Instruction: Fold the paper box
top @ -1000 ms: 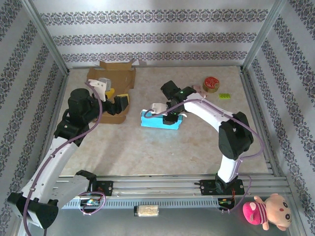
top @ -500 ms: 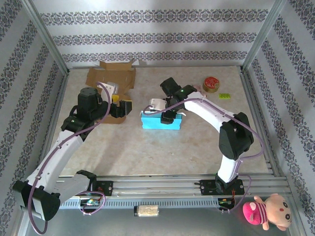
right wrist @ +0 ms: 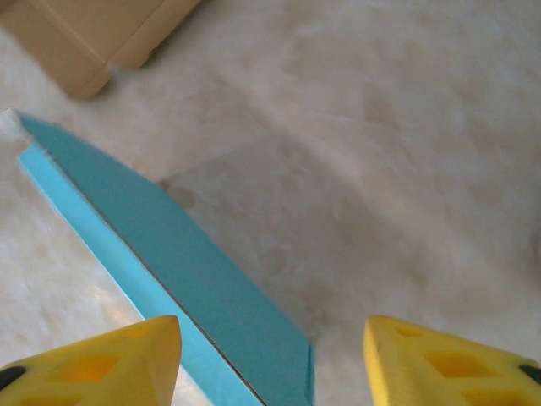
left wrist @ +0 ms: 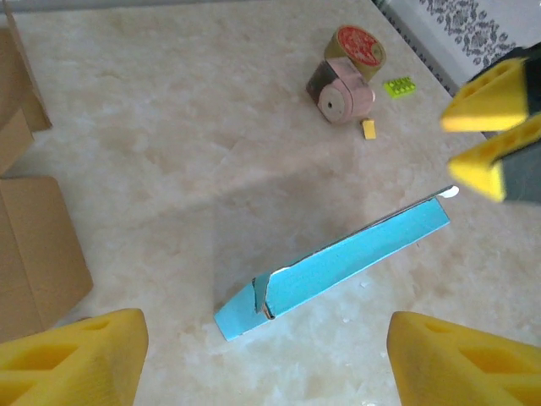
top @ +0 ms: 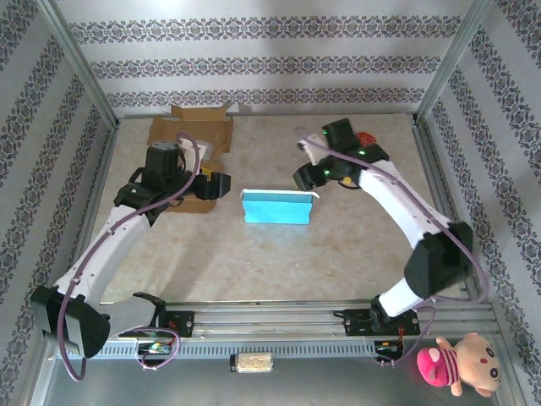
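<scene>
Marbled tabletop (top: 254, 254), wallpapered booth around it.

Top view: the blue paper box (top: 277, 205) is lying between the two tools, touching neither. The left gripper (top: 216, 183) is hovering just off the near-side end of it, with a cardboard box (top: 190, 131) sitting behind that tool. The right gripper (top: 304, 175) is hanging just past the opposite end, above a white tab (top: 314, 195) at that corner.

Left wrist view: the left gripper (left wrist: 264, 338) is standing spread wide, with nothing between its yellow fingers (left wrist: 72, 359). The paper box (left wrist: 338, 266) is lying straight ahead of the fingertips and running away from them at a slant. A small flap (left wrist: 261, 293) is standing up at the end nearest the tool. The right gripper (left wrist: 452, 142) is showing by the far end, apart from the paper. A red tin (left wrist: 359, 46) and a green brick (left wrist: 399, 85) are sitting well beyond it.

Right wrist view: the right gripper (right wrist: 270, 338) is spread too, pinching nothing. The paper box (right wrist: 169, 254) is lying below it, its corner reaching in between the fingertips.

Judgement: both tools seem to be lining up for a flap fold, with no grip made yet. Thin paper on a smooth top is likely to skid, so one tool should be pinning an end while the other is coming down slowly. Pinching an edge or flap rather than the broad panel should be keeping it from creasing.
</scene>
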`<act>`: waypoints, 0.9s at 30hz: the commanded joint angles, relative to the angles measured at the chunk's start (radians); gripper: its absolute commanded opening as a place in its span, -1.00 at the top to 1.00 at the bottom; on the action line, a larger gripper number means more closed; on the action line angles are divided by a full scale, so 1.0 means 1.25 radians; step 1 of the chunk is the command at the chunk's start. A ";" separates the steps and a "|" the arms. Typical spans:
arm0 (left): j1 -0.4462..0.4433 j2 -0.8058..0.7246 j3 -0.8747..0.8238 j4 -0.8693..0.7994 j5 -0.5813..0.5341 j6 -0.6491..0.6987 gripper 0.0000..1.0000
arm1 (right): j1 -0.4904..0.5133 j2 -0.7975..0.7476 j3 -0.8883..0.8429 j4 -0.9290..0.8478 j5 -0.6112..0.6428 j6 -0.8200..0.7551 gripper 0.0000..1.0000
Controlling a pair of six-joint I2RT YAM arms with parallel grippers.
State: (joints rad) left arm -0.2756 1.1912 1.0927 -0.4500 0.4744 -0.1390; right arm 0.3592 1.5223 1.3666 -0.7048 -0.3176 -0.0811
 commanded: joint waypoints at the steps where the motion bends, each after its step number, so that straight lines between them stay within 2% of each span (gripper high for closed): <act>1: -0.017 0.028 0.029 -0.064 0.048 0.001 -0.47 | -0.033 -0.089 -0.104 0.022 -0.082 0.233 -0.12; 5: -0.036 0.070 0.048 -0.071 0.049 0.022 -0.47 | -0.036 -0.147 -0.175 0.025 -0.077 0.212 -0.13; 11: -0.054 0.099 0.060 -0.070 0.048 0.030 -0.47 | -0.039 -0.135 -0.204 0.020 -0.060 0.147 -0.10; 12: -0.058 0.098 0.059 -0.064 0.060 0.027 -0.48 | -0.037 -0.133 -0.209 0.015 -0.086 0.137 -0.15; 15: -0.109 0.098 0.013 0.015 0.158 0.012 -0.60 | -0.028 -0.165 -0.275 0.058 -0.147 0.148 -0.49; 17: -0.145 0.103 -0.014 0.026 0.105 0.025 -0.66 | -0.026 -0.194 -0.314 0.095 -0.139 0.158 -0.56; 20: -0.148 0.112 -0.036 0.027 -0.032 -0.012 -0.71 | -0.007 -0.200 -0.315 0.092 -0.079 0.135 -0.60; 21: -0.148 0.113 -0.041 0.034 -0.037 -0.028 -0.71 | 0.007 -0.195 -0.311 0.085 -0.060 0.128 -0.62; 24: -0.150 0.120 -0.083 0.094 0.037 -0.106 -0.72 | 0.061 -0.165 -0.315 0.074 -0.028 0.158 -0.70; 27: -0.154 0.130 -0.125 0.119 0.023 -0.213 -0.72 | 0.121 -0.147 -0.376 0.125 0.033 0.318 -0.77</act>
State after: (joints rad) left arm -0.4629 1.3384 0.9756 -0.3786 0.5121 -0.2619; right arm 0.4587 1.3178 0.9623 -0.5953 -0.3641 0.1577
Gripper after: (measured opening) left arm 0.859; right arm 0.881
